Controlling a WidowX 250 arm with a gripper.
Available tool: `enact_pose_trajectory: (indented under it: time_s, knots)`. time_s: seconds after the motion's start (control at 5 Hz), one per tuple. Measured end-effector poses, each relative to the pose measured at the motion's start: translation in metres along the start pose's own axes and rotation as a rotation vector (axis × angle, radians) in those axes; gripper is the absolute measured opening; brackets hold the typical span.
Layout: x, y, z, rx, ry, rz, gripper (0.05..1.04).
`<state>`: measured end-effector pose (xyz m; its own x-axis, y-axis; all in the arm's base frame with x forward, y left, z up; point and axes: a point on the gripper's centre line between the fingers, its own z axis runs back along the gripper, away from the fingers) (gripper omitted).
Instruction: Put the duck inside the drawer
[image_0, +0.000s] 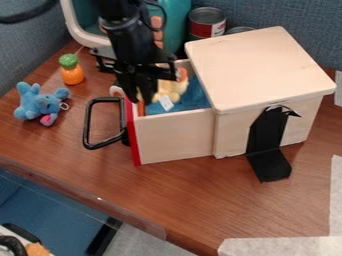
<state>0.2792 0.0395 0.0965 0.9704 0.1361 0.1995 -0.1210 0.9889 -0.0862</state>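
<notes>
The black gripper (141, 99) hangs over the left end of the open drawer (176, 137), beside the yellow duck (175, 88), which sits inside on the blue lining (195, 98); whether the gripper is spread, pressed together or pinching the duck, I cannot tell. The drawer juts left from the wooden box (257, 65), and farther left lie a blue plush toy (30, 104) and, beyond it, an orange toy with a green top (72, 73).

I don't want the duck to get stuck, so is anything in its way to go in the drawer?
Nothing that I can see. The drawer is pulled open, and the yellow duck is already at its opening, with the gripper close beside it. I can't tell if the duck touches the bottom.
</notes>
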Motion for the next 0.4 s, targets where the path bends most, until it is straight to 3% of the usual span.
enact_pose_trajectory:
  time_s: [0.4]
  knots:
    - [0.0007,0.0022,0.0072,0.017,-0.020,0.002,0.911]
